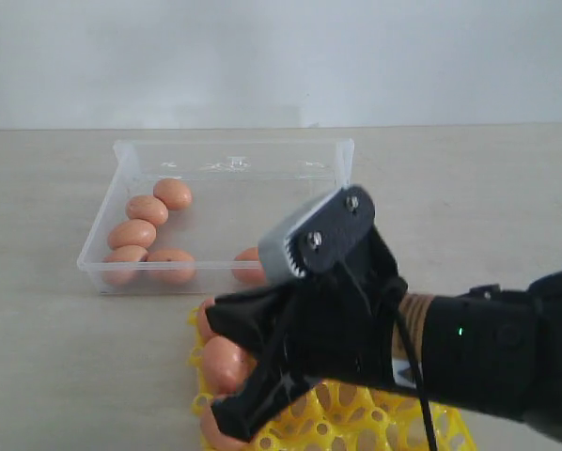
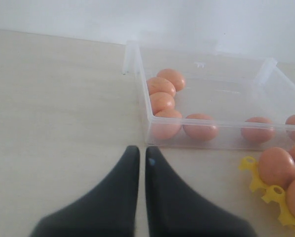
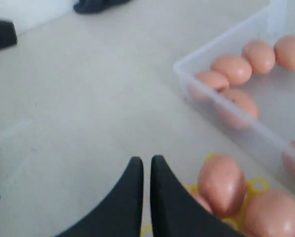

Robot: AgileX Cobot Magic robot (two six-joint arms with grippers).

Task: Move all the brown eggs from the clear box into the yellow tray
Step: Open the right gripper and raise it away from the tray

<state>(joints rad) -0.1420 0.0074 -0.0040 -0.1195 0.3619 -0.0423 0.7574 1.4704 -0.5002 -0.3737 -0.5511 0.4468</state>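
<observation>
Just beyond your left gripper, jaws pressed together and empty like your right gripper, the brown eggs lay behind the clear box wall

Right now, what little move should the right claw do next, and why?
Probably open the right gripper and swing it toward the clear box. Its jaws are shut on nothing near the yellow tray, and several brown eggs lie in the box.
</observation>
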